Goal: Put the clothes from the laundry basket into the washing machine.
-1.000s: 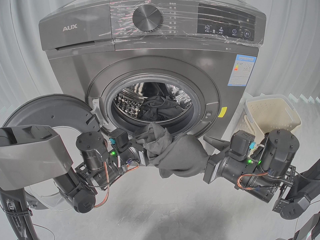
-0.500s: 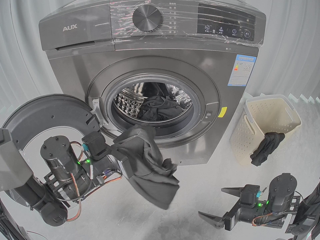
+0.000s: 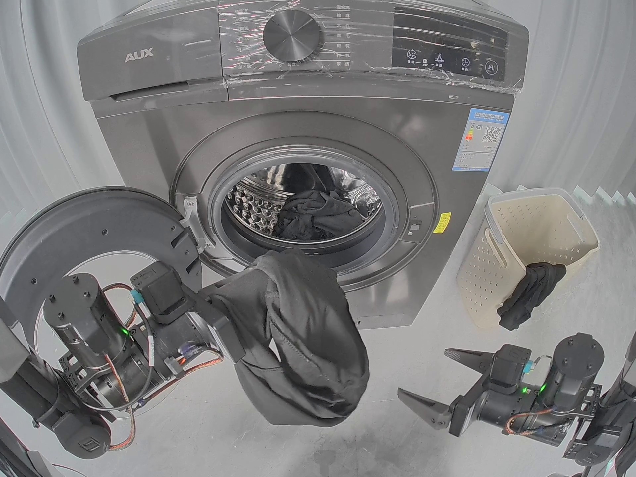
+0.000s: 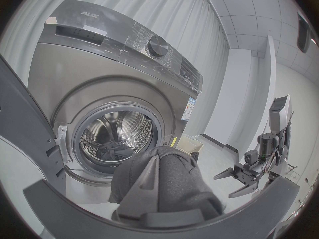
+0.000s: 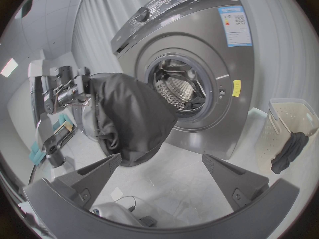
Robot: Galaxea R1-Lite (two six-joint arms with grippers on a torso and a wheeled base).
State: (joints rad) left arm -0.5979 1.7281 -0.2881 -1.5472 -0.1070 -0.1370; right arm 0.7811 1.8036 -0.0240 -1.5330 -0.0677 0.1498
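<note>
Head view, floor point(image 3: 397, 359) (grey), curtains point(image 3: 40, 101), basket point(image 3: 480, 279)

The washing machine point(image 3: 298, 120) is showing a satin, brushed-metal grey casing, with crinkled clear plastic film point(image 3: 371, 34) glinting over its panel. Its perforated drum point(image 3: 255, 207) is gleaming like polished steel. The dark garment point(image 3: 305, 339) is looking like soft matt cloth, and the laundry basket point(image 3: 540, 223) like matt cream plastic.
</note>
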